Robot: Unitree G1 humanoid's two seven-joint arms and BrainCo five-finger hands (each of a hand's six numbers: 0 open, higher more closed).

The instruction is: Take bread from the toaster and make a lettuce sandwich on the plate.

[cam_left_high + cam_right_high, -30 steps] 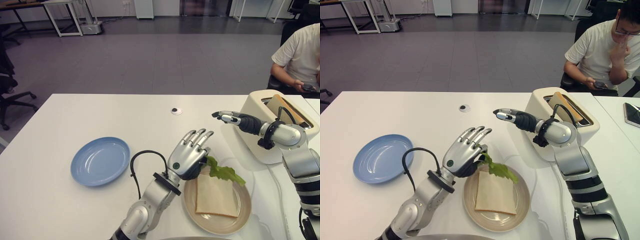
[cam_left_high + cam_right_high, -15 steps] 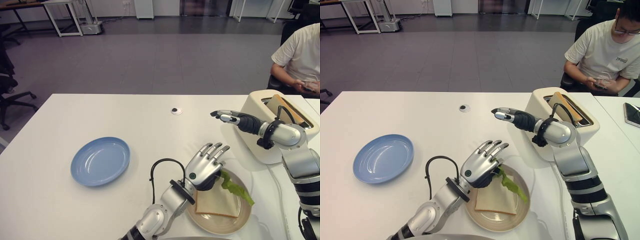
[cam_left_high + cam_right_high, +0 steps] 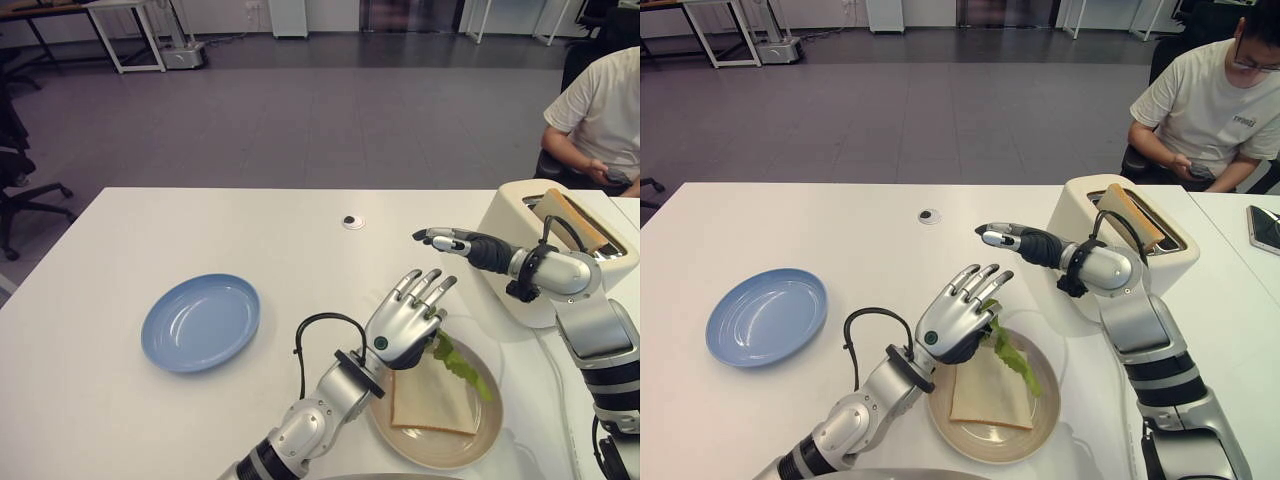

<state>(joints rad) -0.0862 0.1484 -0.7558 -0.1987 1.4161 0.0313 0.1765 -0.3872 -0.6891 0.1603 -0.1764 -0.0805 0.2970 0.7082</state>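
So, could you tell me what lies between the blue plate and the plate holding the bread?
The left arm and its looped black cable cross that stretch of table, as both eye views show.

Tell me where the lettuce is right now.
The lettuce is over the far right edge of the bread slice on the beige plate, just below the left hand, toward the table's near right, with the toaster beyond it.

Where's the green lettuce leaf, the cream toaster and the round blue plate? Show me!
Green lettuce leaf (image 3: pixel 458 364): left eye view, middle of the leaf.
Cream toaster (image 3: pixel 1077 214): right eye view, its cream side wall.
Round blue plate (image 3: pixel 200 322): left eye view, its bare middle.
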